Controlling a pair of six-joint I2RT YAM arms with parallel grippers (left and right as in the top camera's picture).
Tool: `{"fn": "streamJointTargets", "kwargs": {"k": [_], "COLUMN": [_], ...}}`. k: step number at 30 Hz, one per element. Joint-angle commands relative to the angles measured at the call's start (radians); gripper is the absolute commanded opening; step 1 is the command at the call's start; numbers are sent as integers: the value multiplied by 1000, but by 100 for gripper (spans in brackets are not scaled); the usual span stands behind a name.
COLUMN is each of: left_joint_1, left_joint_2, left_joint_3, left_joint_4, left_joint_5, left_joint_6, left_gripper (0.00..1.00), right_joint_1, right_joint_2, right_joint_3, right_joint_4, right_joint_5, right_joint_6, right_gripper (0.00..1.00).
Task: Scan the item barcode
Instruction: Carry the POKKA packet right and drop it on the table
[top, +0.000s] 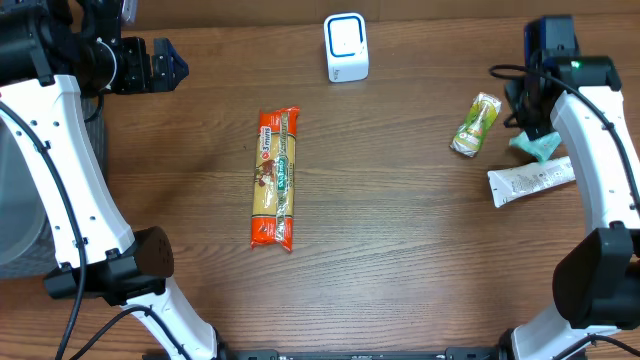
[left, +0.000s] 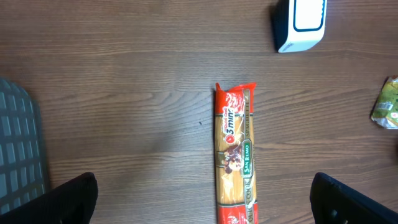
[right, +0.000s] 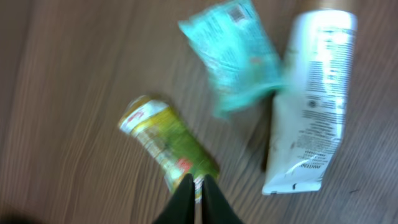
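A long pack of spaghetti (top: 275, 178) lies lengthwise in the middle of the table. In the left wrist view the spaghetti (left: 235, 155) sits below my left gripper (left: 202, 206), whose jaws stand wide open and empty. That left gripper (top: 165, 65) hovers at the table's back left. A white scanner with a blue outline (top: 346, 47) stands at the back centre, also seen as the scanner (left: 300, 23). My right gripper (right: 198, 186) is shut with nothing in it, just above a green packet (right: 168, 143). From overhead the right gripper (top: 524, 108) is beside the green packet (top: 475, 124).
A teal packet (top: 535, 147) and a white tube (top: 530, 181) lie at the right, close under the right arm; the teal packet (right: 239, 53) touches the tube (right: 308, 99). A grey basket (top: 15, 200) stands off the left edge.
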Motion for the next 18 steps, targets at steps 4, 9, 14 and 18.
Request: {"fn": "streamJointTargets", "kwargs": {"k": [4,9,14,18], "left_joint_1": [-7,-7,-7,-7], "left_joint_2": [10,10,10,10], "left_joint_3": [2,2,2,2], "left_joint_4": [0,0,0,0], "left_joint_5": [13,13,13,13], "left_joint_6": [3,3,3,3], "left_gripper": [100,99,100,100], "right_joint_1": [-4,46,134,244], "right_joint_2": [-19,-22,-22,-18], "right_joint_3": [-88,-38,22,19], "right_joint_4": [92,232,250,278], "right_joint_5": [75,-125,-283,-386], "right_joint_6": [101,-409,-570,-570], "right_gripper": [43,69,81,81]}}
